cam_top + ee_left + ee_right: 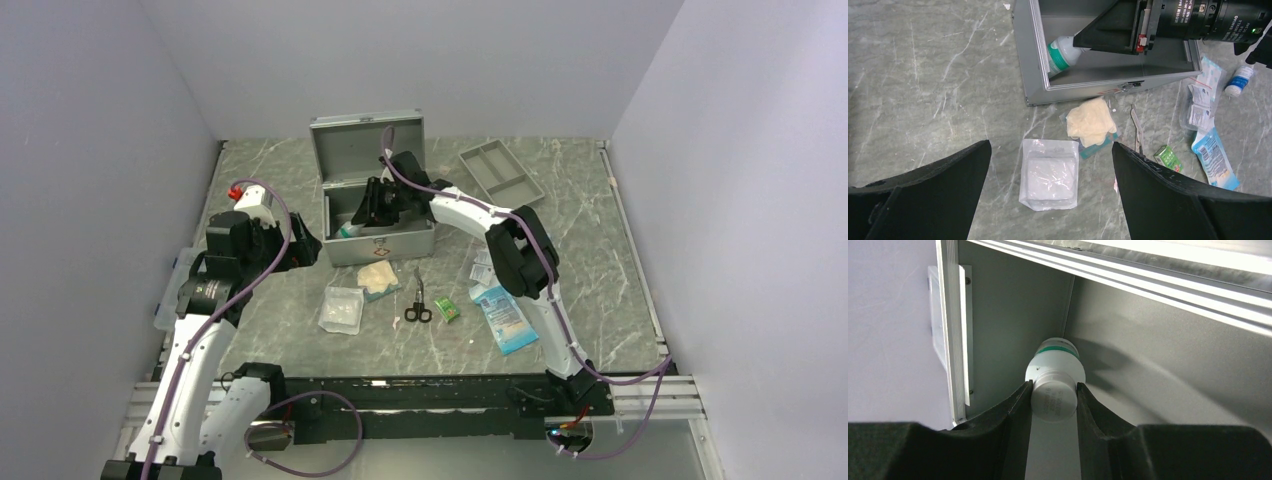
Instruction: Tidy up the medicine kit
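Note:
The medicine kit (380, 247) is a silver-grey metal case standing open at the back middle, its lid upright. My right gripper (364, 214) reaches into it and is shut on the cap of a white bottle with a green band (1054, 400). The bottle's bottom end rests in the case's left corner (1060, 52). My left gripper (1050, 146) is open and empty. It hovers left of the case, above a clear gauze pack (1049, 174) on the table. The case's inner wall (1013, 315) fills the right wrist view.
In front of the case lie cream gloves (378, 278), scissors (418, 300), a small green box (446, 310), a blue packet (505, 318), white sachets (1200, 107) and a small blue-labelled bottle (1239, 80). A grey divided tray (500, 172) lies back right. A clear box (172, 290) sits at the left edge.

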You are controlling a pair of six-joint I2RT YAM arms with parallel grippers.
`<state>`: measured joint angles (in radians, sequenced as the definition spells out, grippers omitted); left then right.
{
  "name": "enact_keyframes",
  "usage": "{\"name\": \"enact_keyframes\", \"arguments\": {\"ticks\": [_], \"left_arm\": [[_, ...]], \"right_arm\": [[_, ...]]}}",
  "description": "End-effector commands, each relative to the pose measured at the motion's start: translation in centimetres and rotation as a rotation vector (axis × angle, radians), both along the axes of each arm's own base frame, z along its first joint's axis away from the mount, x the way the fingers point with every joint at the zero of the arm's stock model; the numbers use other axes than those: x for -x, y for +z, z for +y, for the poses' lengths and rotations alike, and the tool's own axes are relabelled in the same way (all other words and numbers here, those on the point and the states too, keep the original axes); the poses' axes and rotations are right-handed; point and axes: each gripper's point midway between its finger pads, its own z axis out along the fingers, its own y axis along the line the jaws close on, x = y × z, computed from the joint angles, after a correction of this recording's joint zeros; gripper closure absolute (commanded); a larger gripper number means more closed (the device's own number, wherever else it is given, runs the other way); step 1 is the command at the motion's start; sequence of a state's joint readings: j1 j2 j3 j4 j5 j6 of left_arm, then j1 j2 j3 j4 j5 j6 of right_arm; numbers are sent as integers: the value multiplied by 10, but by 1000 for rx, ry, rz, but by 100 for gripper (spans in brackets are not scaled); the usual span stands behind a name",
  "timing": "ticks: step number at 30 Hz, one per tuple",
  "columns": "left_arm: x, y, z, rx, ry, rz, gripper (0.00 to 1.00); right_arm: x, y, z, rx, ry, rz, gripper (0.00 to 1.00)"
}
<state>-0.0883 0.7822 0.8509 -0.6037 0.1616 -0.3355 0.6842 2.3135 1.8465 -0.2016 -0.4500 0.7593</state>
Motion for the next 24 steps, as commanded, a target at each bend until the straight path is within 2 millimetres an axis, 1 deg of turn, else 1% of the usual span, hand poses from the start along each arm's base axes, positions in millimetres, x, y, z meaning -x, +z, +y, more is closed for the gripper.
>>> {"name": "enact_keyframes", "arguments": {"ticks": [1,6,10,14,18,24], "left_arm": [[-2,15,-2,20,-5,-49,1],[-2,15,-2,21,-3,-49,1],[-2,15,-2,20,-4,-47,1],[-2,15,-2,19,-2,-48,1],[-2,15,-1,19,-2,-50,1],[-2,15,-2,22,-3,-49,1]], "right_arm": [[16,-5,-3,9,11,57,72],[15,-1,-9,34,-14,38,61],[10,11,-14,59,-31,1,47],[7,21,-19,84,-48,-27,37],[4,28,-25,111,-64,-58,30],[0,49,-35,162,-88,-137,24]]}}
